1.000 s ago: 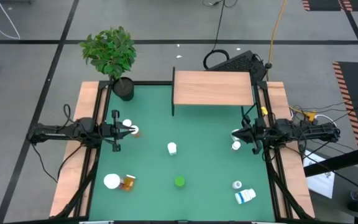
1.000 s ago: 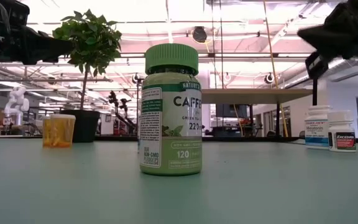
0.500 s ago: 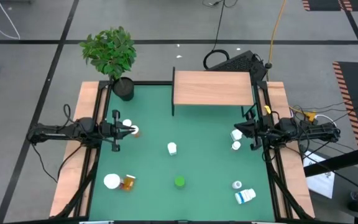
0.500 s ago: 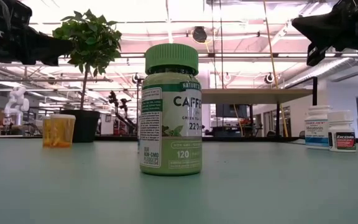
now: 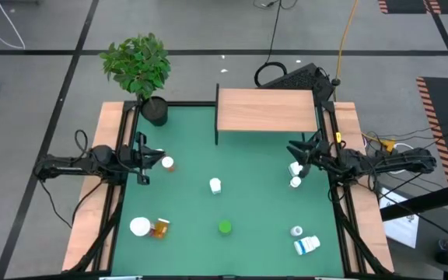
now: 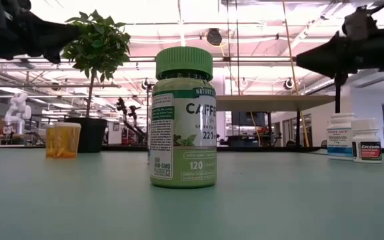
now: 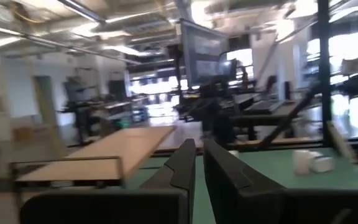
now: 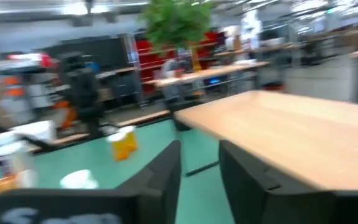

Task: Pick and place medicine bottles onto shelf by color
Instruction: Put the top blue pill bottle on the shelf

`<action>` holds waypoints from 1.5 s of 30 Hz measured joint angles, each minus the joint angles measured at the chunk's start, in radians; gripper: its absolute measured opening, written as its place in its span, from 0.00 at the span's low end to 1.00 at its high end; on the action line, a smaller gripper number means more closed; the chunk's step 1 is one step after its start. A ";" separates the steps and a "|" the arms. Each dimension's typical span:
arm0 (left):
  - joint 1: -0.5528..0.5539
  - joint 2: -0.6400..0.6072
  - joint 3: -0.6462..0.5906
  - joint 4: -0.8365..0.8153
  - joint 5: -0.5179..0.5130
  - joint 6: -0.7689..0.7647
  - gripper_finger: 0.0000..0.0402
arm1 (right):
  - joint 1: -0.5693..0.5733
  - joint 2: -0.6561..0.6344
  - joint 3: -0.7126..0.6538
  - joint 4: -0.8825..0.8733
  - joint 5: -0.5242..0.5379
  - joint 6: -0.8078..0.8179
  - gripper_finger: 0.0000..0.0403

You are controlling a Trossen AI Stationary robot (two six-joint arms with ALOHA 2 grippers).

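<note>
Several medicine bottles stand loose on the green table: a green one near the front, a white one mid-table, an amber one at the left, and two white ones at the right. The light-wood shelf stands on black legs at the far edge. My left gripper hovers shut at the table's left edge, just short of the amber bottle. My right gripper hovers open at the right edge, above the two white bottles, with nothing between its fingers.
A potted plant stands at the far left corner. A white-capped bottle and an amber one lie near the front left. Two more bottles sit at the front right. Wooden rails edge both sides.
My right gripper has swung toward the far edge and the shelf, rolling and tipping up from a downward slant to about level. My left gripper has tipped up a little and drawn back slightly from the amber bottle. No bottle has moved.
</note>
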 joint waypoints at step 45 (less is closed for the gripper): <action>0.145 1.039 0.394 0.242 -0.091 0.093 0.42 | -0.070 0.569 0.607 -1.214 -0.320 0.729 0.62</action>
